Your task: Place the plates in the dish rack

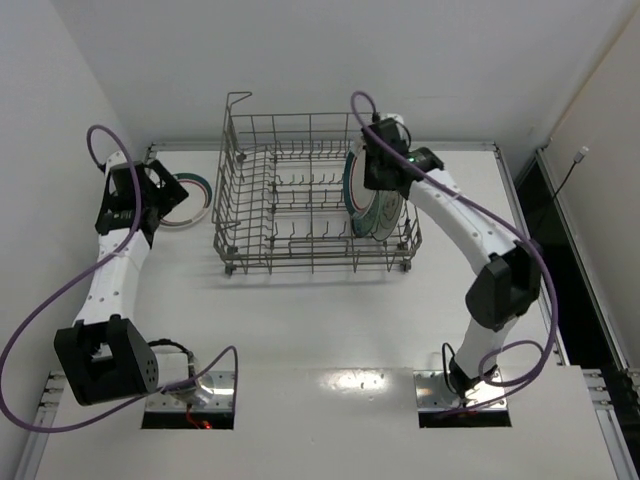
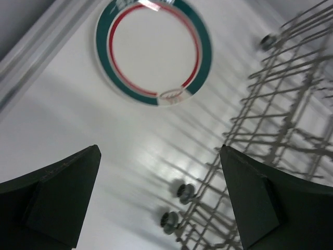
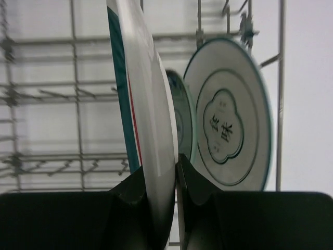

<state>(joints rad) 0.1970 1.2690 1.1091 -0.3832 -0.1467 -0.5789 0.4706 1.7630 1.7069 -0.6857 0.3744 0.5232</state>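
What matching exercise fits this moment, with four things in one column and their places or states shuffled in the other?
Things
1. left banded plate
2. right banded plate
3. emblem plate
4. left gripper

Places or states
A. open, holding nothing
B. standing in the dish rack, free of any gripper
C. lying flat on the table beside the rack
D. on edge, clamped by the right gripper

Pairs: 1-C; 2-D; 3-B; 4-A
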